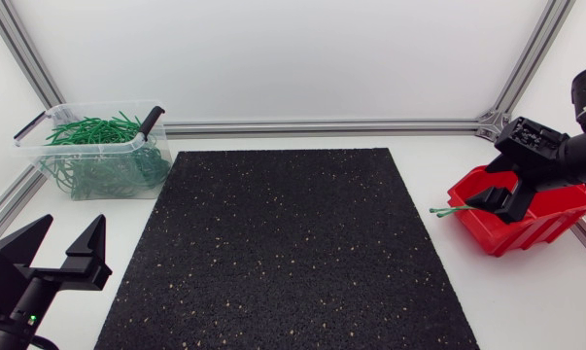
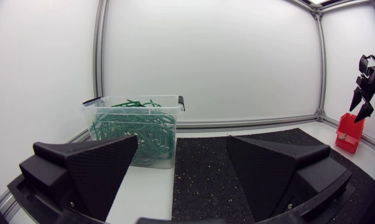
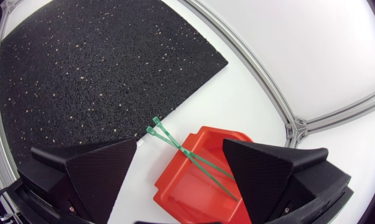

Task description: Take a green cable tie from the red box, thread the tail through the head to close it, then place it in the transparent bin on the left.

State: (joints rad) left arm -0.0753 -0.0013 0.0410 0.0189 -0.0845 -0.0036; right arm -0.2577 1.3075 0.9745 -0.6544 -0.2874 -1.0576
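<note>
right hand (image 3: 180, 143) spread over red box (image 3: 182, 194), tie heads (image 3: 153, 126) overhanging rim; left hand (image 2: 182, 140) spread.

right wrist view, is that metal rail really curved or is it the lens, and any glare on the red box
Right wrist view: the rail bows, which is the lens; no glare on the red box or the green ties. Head view: the same rail runs straight, under even light with faint shadows.
</note>
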